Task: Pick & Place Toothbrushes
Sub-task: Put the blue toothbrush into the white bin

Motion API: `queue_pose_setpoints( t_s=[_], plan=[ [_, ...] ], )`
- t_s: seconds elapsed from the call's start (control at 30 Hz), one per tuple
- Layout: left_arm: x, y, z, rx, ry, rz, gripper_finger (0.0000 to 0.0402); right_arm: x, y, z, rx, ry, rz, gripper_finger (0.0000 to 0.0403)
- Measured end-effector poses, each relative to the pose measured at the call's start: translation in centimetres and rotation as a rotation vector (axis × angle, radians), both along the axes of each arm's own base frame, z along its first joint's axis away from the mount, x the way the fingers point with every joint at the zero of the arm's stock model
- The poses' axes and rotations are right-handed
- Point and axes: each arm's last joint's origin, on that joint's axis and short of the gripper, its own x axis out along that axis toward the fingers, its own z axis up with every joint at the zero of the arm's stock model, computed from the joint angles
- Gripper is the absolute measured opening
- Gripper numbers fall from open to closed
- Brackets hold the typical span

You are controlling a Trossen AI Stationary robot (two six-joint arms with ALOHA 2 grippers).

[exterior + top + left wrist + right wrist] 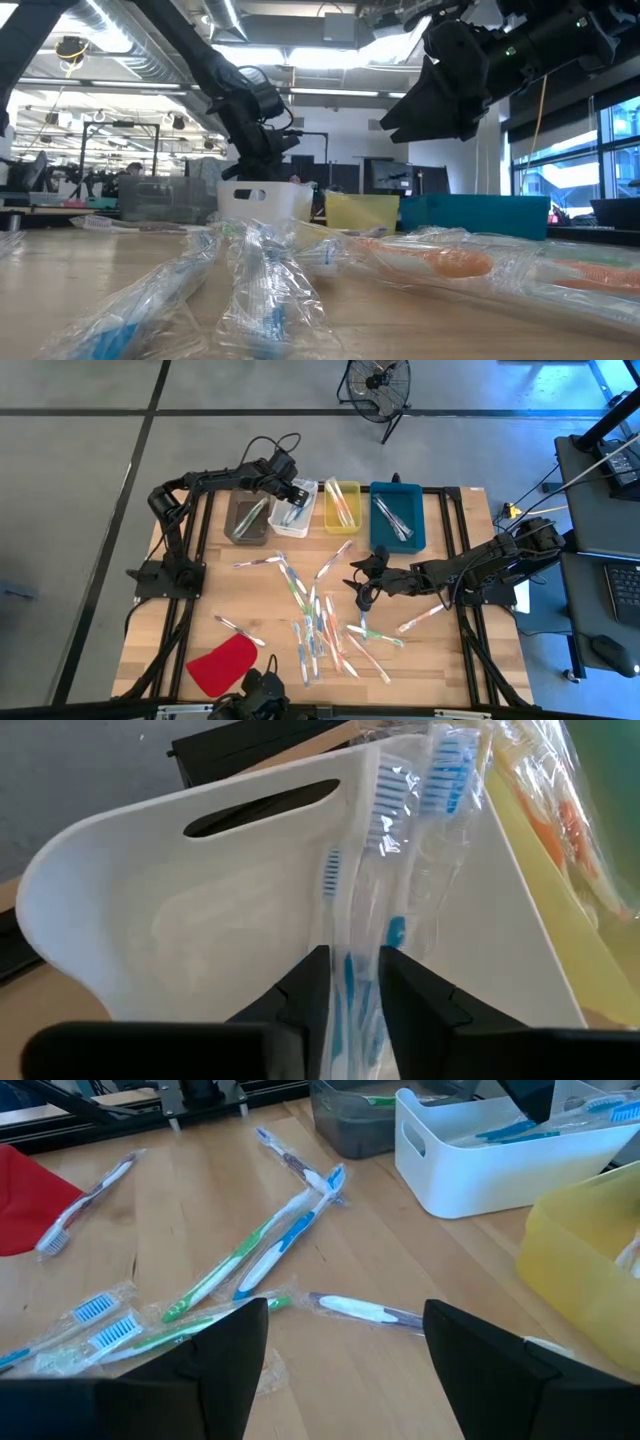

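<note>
the left gripper pinches a blue toothbrush over the white bin, upper centre, likely to drop it in. the right gripper, spread, hovers over loose toothbrushes mid-table.

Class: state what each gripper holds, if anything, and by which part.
The left gripper pinches a wrapped blue toothbrush by its handle over the white bin. The right gripper is open, holding nothing.
</note>
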Motion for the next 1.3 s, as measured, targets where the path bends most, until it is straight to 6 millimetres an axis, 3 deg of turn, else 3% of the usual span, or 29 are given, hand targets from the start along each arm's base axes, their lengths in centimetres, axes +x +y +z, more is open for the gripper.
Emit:
queue_pose_setpoints(
  t_s=[0.4, 0.77, 1.0, 1.3],
  plan=[
    [-0.2, 0.3, 0.5, 0.004, 0.011, -0.011, 0.0163, 0.0, 0.0, 0.0, 0.002, 0.002, 0.000, 0.0270],
    [-0.3, -1.1, 4.3, 0.114, 0.015, -0.146, 0.0162, 0.0, 0.0, 0.0, 0.019, -0.005, -0.006, 0.0270],
    [-0.1, -3.6, 6.9, 0.191, 0.001, -0.222, 0.0157, 0.0, 0.0, 0.0, 0.018, -0.005, -0.007, 0.0248],
    [-1.6, -9.5, 5.9, 0.272, 0.047, -0.251, 0.0155, 0.0, 0.0, -0.1, -0.001, 0.013, 0.014, 0.0205]
  ],
)
